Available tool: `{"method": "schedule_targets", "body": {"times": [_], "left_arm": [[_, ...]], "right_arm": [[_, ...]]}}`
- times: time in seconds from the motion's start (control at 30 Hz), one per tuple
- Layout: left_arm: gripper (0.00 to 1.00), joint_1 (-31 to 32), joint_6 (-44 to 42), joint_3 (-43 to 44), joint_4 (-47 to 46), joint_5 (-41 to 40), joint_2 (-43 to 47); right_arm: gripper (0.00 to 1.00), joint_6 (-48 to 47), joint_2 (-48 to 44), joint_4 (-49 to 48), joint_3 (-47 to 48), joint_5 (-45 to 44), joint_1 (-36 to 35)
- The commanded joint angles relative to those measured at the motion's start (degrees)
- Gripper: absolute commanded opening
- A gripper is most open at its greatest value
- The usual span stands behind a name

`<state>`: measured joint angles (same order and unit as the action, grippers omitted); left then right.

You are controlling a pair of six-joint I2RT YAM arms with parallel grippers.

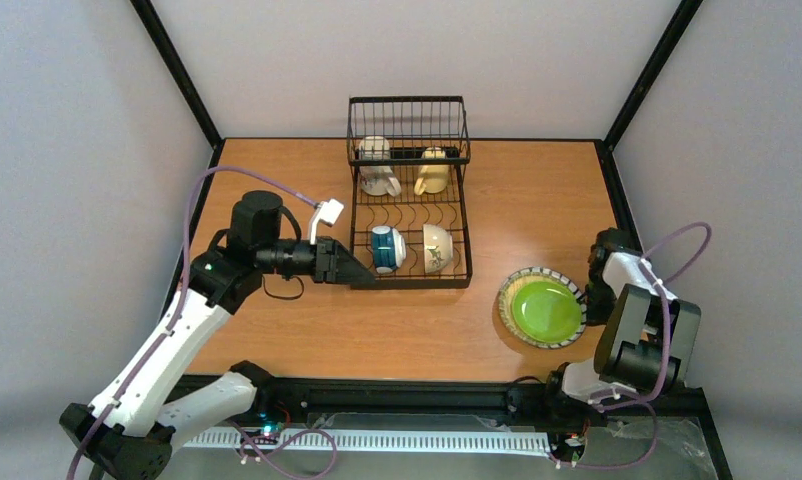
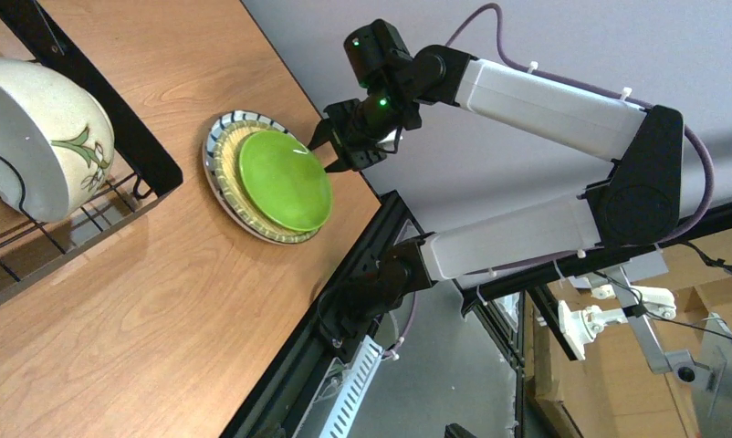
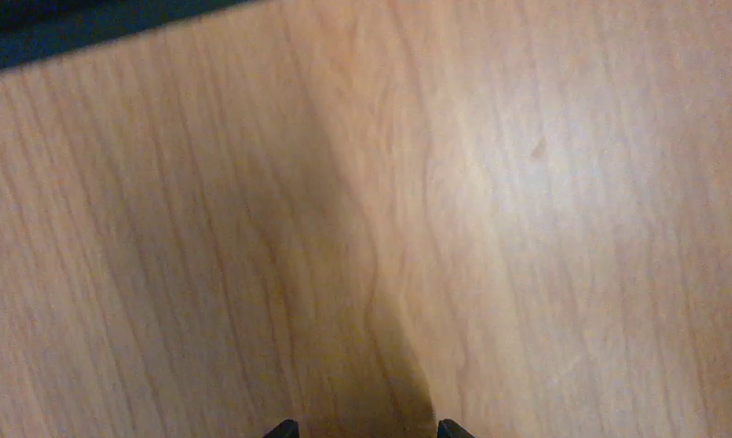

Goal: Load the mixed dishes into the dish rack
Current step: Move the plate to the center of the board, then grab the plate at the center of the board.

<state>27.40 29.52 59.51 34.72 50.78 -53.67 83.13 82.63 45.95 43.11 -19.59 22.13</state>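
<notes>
The black wire dish rack [image 1: 461, 205] stands at the table's middle back. A white mug [image 1: 377, 166] and a cream-yellow mug [image 1: 433, 172] sit in its basket section. A teal-and-white bowl [image 1: 385, 248] and a white bowl with a motif [image 1: 437, 248] stand in its slot tray. The motif bowl also shows in the left wrist view [image 2: 43, 137]. A lime-green plate [image 1: 545, 308] lies on a yellow plate, on the white plate [image 1: 505, 290] on the table at the right. My left gripper [image 1: 355, 270] is at the rack's front left corner; its fingers do not show clearly. My right gripper [image 1: 584, 296] is open at the plates' right edge, low over the table [image 3: 364, 431].
The table's right edge and a black frame rail [image 1: 617, 190] run just behind the right gripper. In the left wrist view the right arm [image 2: 545, 100] reaches over the table's near corner. The rack's front rim [image 2: 116, 128] is close to the left wrist.
</notes>
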Motion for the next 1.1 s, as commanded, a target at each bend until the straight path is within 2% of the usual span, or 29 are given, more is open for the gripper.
{"method": "schedule_targets", "body": {"times": [0.0,0.3,0.47,0.63,0.73,0.87,1.07], "left_arm": [[0.98,0.37,-0.95,-0.45,1.27,0.26,0.7],[0.98,0.38,-0.79,-0.82,1.22,-0.04,0.7],[0.98,0.33,-0.68,-1.54,0.95,-0.03,0.58],[1.0,0.37,-0.77,-2.66,1.06,0.02,0.28],[1.0,0.37,-0.99,-3.77,1.17,-0.05,-0.6],[1.0,0.34,-2.81,-4.22,3.32,0.08,-2.78],[1.0,0.32,-4.56,-4.77,5.05,-0.68,-4.37]], "right_arm": [[0.87,6.63,2.12,1.65,0.33,2.36,-6.66],[0.87,10.81,10.37,3.6,8.83,2.37,-18.69],[0.87,9.98,12.28,6.33,14.04,-0.51,-20.89],[0.87,2.97,11.58,12.11,23.74,-11.32,-20.69],[0.86,-1.51,11.24,14.39,29.48,-14.77,-20.52],[0.87,-8.95,9.1,12.8,31.15,-11.52,-20.82],[0.89,-18.76,0.48,7.05,23.09,-5.47,-26.91]]}}
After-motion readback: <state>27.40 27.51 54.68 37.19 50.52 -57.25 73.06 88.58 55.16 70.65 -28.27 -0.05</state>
